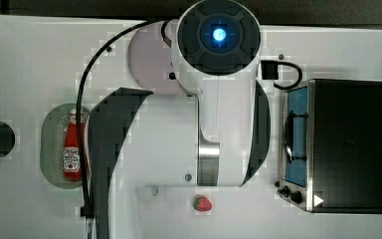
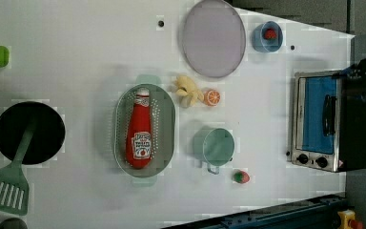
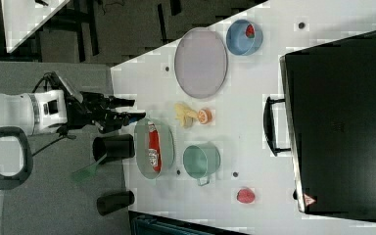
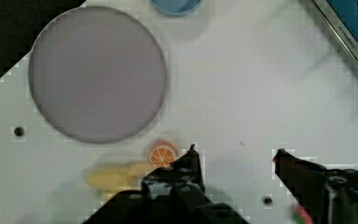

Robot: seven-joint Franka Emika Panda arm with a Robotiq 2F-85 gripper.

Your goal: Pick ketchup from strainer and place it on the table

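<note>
Red ketchup (image 2: pixel 138 134), white-capped; pale green perforated strainer (image 2: pixel 167 125); white table (image 2: pixel 81 62)

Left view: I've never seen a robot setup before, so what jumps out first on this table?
A bright red ketchup bottle lies in a pale green strainer at the middle of the white table. A big round lilac plate sits near the left view's top, and a silver toaster oven stands at the left view's right.
</note>
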